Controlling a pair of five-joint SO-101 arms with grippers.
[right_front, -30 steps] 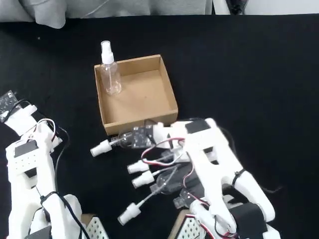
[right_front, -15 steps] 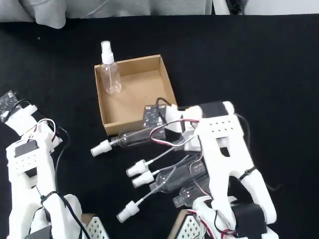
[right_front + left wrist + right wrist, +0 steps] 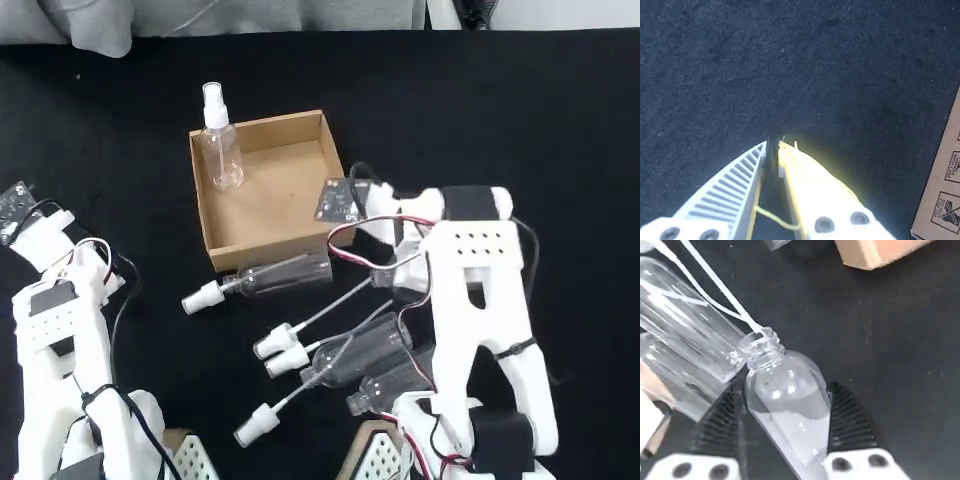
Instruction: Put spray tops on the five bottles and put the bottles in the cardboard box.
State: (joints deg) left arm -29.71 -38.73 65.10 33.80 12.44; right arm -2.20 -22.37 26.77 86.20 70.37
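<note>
High view, step: I judge one of the five finished, since a capped bottle (image 3: 220, 150) stands upright in the far corner of the cardboard box (image 3: 335, 185) on my left arm's side
High view, next in line: an uncapped bottle (image 3: 280, 276) lies on the desk (image 3: 520, 120) just beside the box's near wall, long axis along that wall, loose spray head towards my left arm's side
High view, pile: my right arm (image 3: 470, 290) reaches over the loose parts; a loose spray top (image 3: 272, 340) trails its dip tube (image 3: 335, 308) up under that arm, and the spare bottles (image 3: 365, 345) lie on their sides, necks towards the loose tops
Left wrist view: left pincer (image 3: 772, 147) has its tips together on nothing, above bare desk, with a box corner at the edge
Right wrist view, grip: right pincer (image 3: 787, 390) is clamped on the body of an uncapped bottle (image 3: 787, 405)
Right wrist view, axis: its long axis runs along the pincer, the threaded open neck (image 3: 760, 345) pointing away from the wrist, past the fingertips
Right wrist view, tube: the tube's end meets the mouth; I cannot tell whether it is inside
Next move: as I read it, the tube must slide fully in and the top be seated and turned, which calls for my idle left arm to hold the top
</note>
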